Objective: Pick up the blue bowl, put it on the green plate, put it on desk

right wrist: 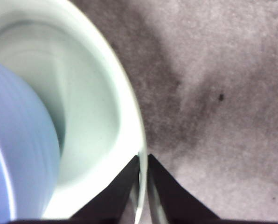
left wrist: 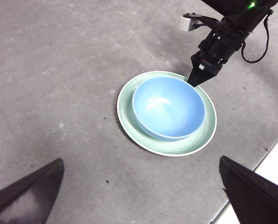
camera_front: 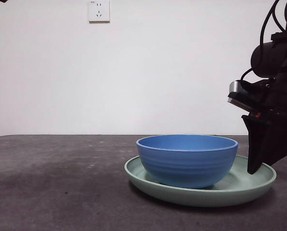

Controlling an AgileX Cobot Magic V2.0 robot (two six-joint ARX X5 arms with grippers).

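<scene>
The blue bowl sits upright inside the green plate, which rests flat on the desk. My right gripper is down at the plate's right side. Its jaws are shut on the plate's thin rim, one inside and one outside. It does not touch the bowl. My left gripper hangs high above the desk, open and holding nothing.
A white wall with an outlet stands behind the desk. The desk's edge runs close to the plate on one side in the left wrist view. A black tip shows at the top left corner.
</scene>
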